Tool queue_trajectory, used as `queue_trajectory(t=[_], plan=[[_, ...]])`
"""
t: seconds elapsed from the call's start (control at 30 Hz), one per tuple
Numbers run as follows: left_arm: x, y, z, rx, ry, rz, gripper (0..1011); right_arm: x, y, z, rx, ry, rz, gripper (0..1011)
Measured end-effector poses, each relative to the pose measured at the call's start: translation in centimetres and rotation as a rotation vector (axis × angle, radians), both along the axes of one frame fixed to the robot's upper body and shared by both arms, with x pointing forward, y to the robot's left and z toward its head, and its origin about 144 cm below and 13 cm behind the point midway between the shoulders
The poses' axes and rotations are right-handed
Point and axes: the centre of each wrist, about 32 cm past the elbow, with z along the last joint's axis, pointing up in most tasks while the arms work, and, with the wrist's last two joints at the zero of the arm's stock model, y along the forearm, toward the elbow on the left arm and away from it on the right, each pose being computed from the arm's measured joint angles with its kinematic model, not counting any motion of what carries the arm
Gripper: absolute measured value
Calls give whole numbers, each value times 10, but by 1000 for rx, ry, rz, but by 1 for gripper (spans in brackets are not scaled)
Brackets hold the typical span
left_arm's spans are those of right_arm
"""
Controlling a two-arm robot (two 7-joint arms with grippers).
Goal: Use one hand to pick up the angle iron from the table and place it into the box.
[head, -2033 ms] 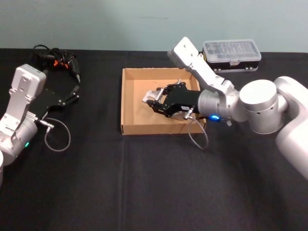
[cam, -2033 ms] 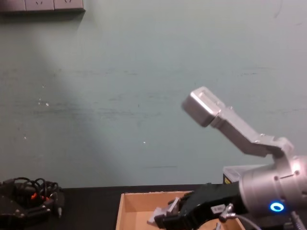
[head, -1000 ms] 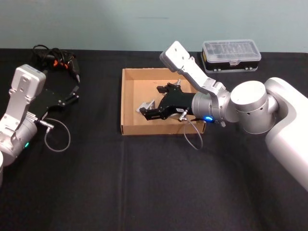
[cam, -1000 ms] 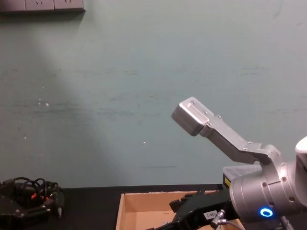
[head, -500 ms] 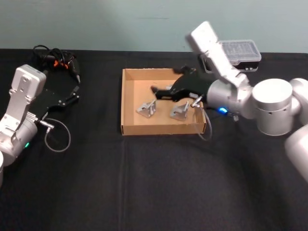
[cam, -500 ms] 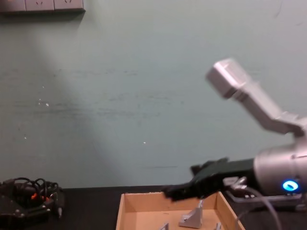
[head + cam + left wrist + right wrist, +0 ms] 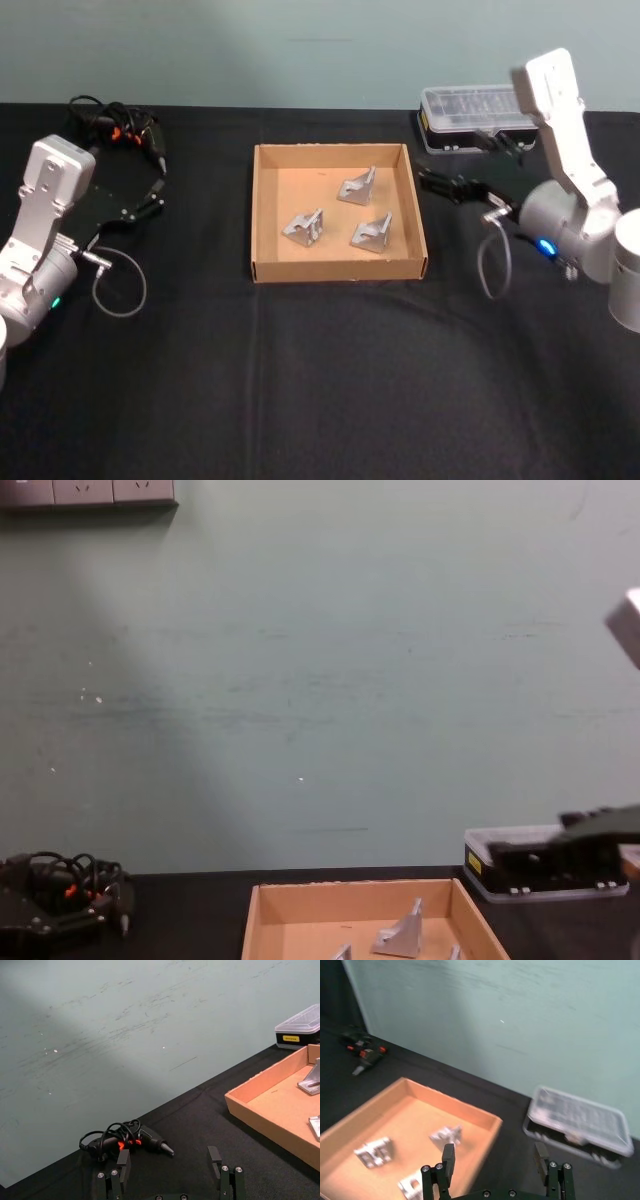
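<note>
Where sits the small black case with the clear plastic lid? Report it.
In the head view, the small black case with clear lid sits on the black table, far right, behind the tan cardboard box.

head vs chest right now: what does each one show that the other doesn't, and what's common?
Head view alone: three angle irons lying apart on the box floor, and the right gripper just right of the box, fingers open and empty.

Chest view alone: the green wall with sockets at top left.

Both: the left gripper parked over the table's left side, the box, the clear-lidded black case behind on the right, and the tool with tangled cable at far left.
</note>
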Motion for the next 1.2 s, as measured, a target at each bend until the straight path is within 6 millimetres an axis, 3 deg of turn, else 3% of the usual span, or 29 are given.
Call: queue_trajectory(t=[0.37, 1.2], plan=[[0, 0, 0, 0, 0, 0, 1000, -25, -21, -16, 7, 37, -143, 1003], [0, 0, 0, 0, 0, 0, 1000, -23, -19, -15, 6, 32, -133, 1003]])
